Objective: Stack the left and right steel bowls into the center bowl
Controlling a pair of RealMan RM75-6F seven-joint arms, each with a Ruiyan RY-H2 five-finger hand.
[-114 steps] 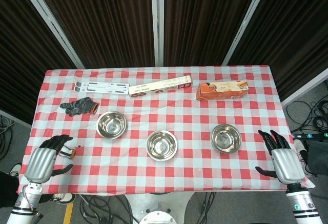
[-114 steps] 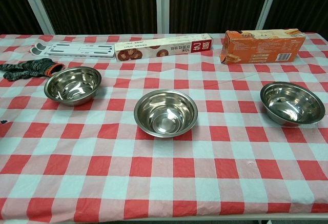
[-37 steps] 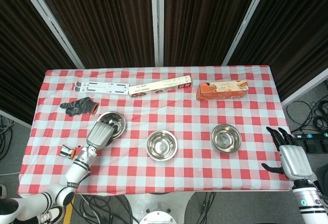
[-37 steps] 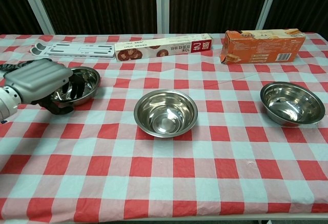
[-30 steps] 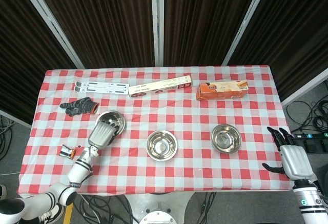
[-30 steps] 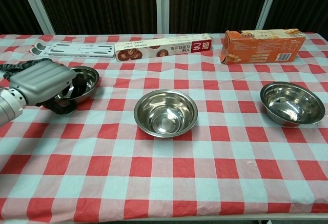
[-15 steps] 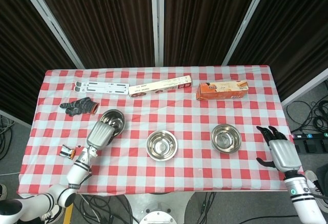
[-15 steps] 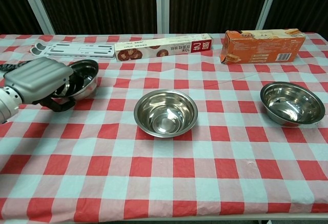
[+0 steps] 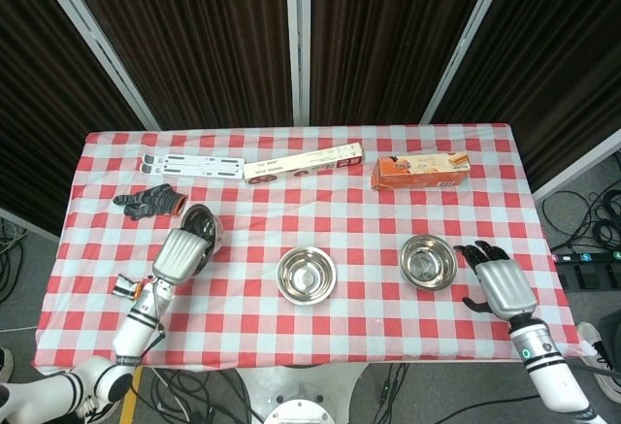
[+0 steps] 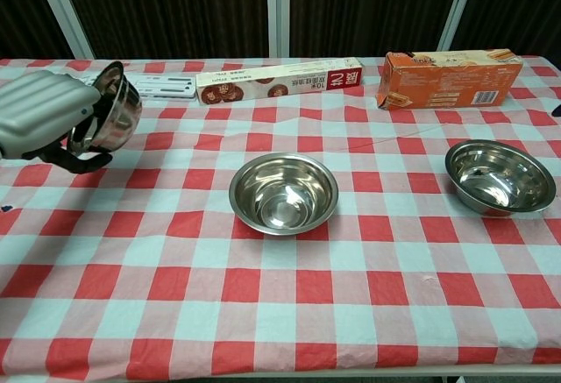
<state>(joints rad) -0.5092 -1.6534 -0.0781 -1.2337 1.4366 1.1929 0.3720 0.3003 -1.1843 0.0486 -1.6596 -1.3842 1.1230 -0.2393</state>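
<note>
My left hand (image 9: 181,252) (image 10: 44,116) grips the left steel bowl (image 9: 204,226) (image 10: 112,118) by its rim and holds it tilted above the cloth. The centre bowl (image 9: 307,275) (image 10: 283,193) sits upright in the middle of the table. The right bowl (image 9: 428,260) (image 10: 500,176) rests on the cloth at the right. My right hand (image 9: 500,280) hovers just right of that bowl with its fingers spread and holds nothing; the chest view shows only a fingertip of it.
A long cling-film box (image 9: 303,163) (image 10: 279,81), an orange carton (image 9: 421,170) (image 10: 449,77) and a white flat pack (image 9: 192,163) lie along the back. A dark glove (image 9: 149,200) lies at the far left. A small object (image 9: 126,286) sits near the left edge.
My left hand reached the left bowl, gripped its rim and lifted it tilted off the table. My right hand moved in from the table's edge toward the right bowl.
</note>
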